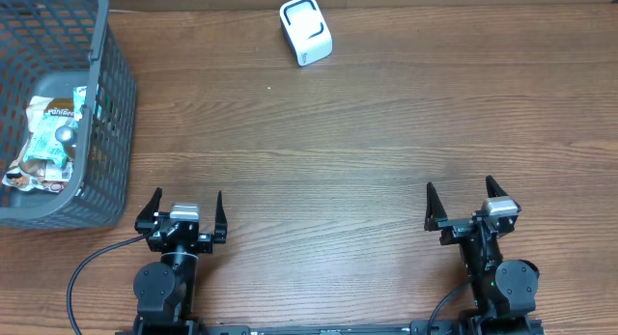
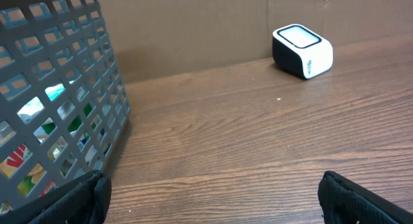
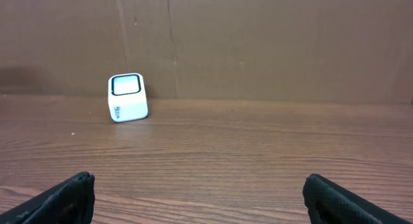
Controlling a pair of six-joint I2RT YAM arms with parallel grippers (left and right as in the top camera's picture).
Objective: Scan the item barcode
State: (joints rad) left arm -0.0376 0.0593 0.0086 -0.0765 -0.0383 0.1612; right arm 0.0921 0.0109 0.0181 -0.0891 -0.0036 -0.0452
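Far left on the surface (image 1: 338, 152), we note a grey mesh basket (image 1: 116, 113), upright and partly cut off by the frame edge. Inside it lie crumpled packets (image 1: 48, 147), green and white with some red print. We cannot make out a barcode on any of them. From the left wrist, the basket's lattice wall fills the left side, and bits of green, red and blue wrapper show through the holes.

Next along, near the front edge, the left claw (image 1: 188, 195) hangs raised and released, both prongs spread wide with bare wood between them. It is just right of the basket's near corner and does not touch it. A black cable (image 1: 82, 277) loops out from its base toward the left.

Further right, at the back edge near the middle, a small white scanner (image 1: 306, 31) with a dark-rimmed window stands alone, well apart from the basket and both claws. Behind it, in the wrist views, rises a brown board (image 3: 258, 43).

Far right, near the front edge, the right claw (image 1: 460, 185) is likewise released, spread wide and holding nothing. From its wrist camera the scanner stands left of centre, at the foot of the board.
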